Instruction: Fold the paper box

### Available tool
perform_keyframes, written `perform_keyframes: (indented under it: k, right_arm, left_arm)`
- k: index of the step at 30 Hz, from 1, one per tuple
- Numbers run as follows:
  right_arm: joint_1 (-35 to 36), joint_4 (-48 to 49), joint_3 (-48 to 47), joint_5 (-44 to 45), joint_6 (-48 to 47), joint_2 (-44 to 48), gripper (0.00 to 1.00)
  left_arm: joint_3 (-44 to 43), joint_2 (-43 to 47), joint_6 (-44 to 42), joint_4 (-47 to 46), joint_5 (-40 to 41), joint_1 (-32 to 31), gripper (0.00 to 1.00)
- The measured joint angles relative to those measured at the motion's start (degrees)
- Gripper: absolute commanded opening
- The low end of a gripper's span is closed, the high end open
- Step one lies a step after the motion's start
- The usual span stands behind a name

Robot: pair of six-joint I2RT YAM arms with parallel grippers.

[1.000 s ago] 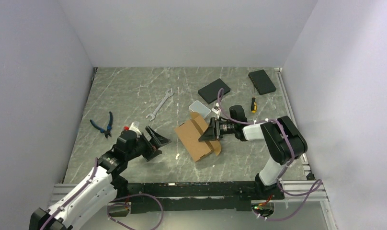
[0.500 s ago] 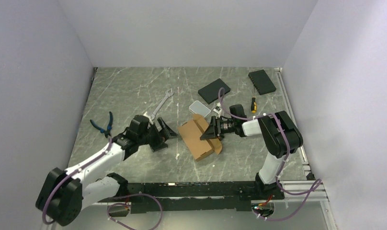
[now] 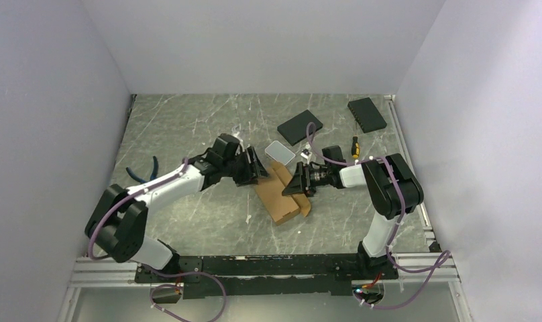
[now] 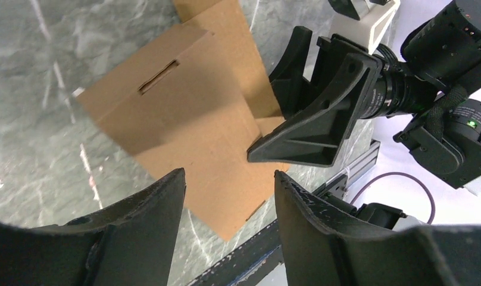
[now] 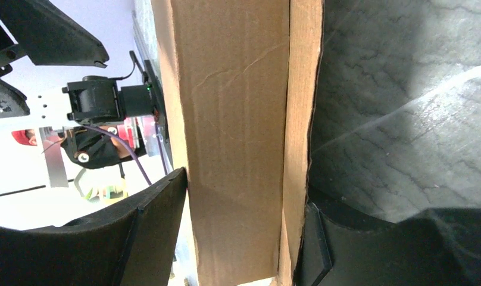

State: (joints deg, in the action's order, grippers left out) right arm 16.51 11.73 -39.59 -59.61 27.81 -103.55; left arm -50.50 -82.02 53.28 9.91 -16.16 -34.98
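**Top view:** the paper box (image 3: 279, 200) lies on the table (image 3: 174, 127) just on the near side of the white case (image 3: 280, 151), its long axis slanting away from the case toward the arm bases. The left pincer (image 3: 259, 172) closes in from the case's left, the right pincer (image 3: 294, 187) from its right. We count one box, one case, two black slabs (image 3: 300, 127) beyond the case, one screwdriver (image 3: 354, 144) and one pair of pliers (image 3: 143, 176).

**Left wrist:** the left pincer (image 4: 229, 179) stands partly open and empty. The paper box (image 4: 184, 113) lies straight ahead of it, and the right pincer (image 4: 262, 119) straddles a raised flap — the right arm is the nearer one.

**Right wrist:** cardboard fills the right pincer (image 5: 244, 196) — both fingers look pressed against the paper box (image 5: 238, 89), so we judge the flap gripped.
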Motion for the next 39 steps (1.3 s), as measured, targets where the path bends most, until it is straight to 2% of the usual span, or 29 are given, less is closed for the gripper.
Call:
perform_keyframes:
  k: [11, 20, 27, 33, 39]
  right_arm:
    - [-0.13, -6.14, -2.56, 3.89, -4.90, 1.70, 0.70]
    - [-0.26, -12.15, -4.98, 12.98, -10.80, 5.40, 0.77]
    - [-0.28, -15.98, -6.16, 20.15, -16.81, 8.74, 0.78]
    - [-0.37, -17.97, -6.32, 25.33, -22.80, 14.05, 0.73]
    - [-0.35, -18.97, -6.32, 25.99, -30.51, 19.10, 0.50]
  left_arm:
    - [-9.31, -14.36, -2.23, 0.96, -0.87, -2.95, 0.59]
    - [-11.87, -16.74, -2.89, 1.44, -1.90, -2.93, 0.59]
    - [-12.48, -17.18, -3.06, 1.77, -2.03, -2.95, 0.60]
    - [-13.79, -17.18, -3.56, 3.15, -1.99, -2.97, 0.61]
    - [-15.19, -15.10, -4.68, 5.20, -1.36, -2.97, 0.61]
